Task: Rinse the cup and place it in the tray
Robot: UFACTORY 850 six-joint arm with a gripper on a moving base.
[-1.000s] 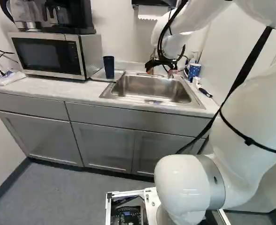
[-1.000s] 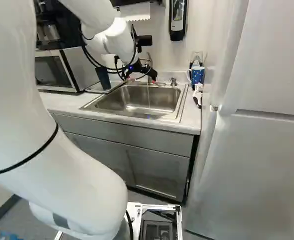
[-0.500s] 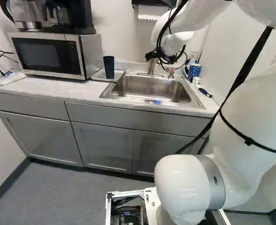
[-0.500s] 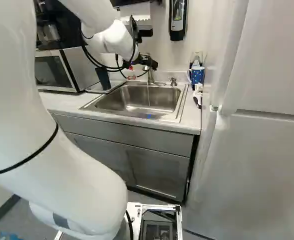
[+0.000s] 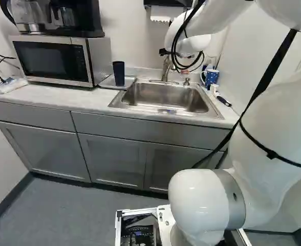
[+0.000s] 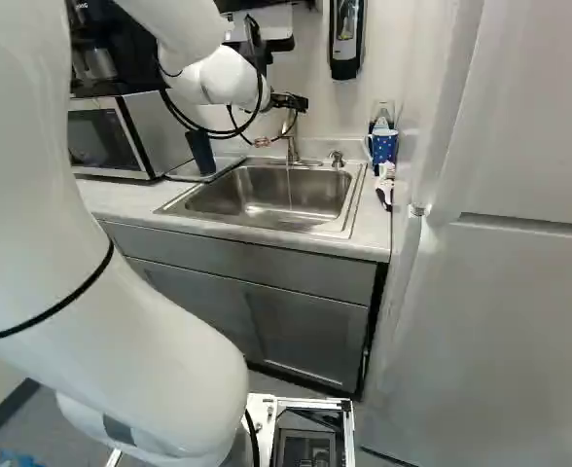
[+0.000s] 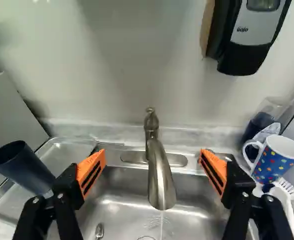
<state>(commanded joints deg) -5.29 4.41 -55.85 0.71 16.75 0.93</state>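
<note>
Cup (image 7: 24, 170) on tray (image 7: 69, 152); gripper (image 6: 292, 101) empty, fingers (image 7: 91, 171) wide apart, faucet (image 7: 160, 175) ahead between them.

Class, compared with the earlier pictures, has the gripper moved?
Yes, upward: in the right base view, the gripper now sits higher against the faucet.

The faucet (image 7: 160, 180) blocks the middle (water (image 7: 161, 225) running, too)! Open air flanks it above the sink (image 7: 127, 195), between the dark cup (image 7: 23, 167) and dotted mug (image 7: 274, 162).
</note>
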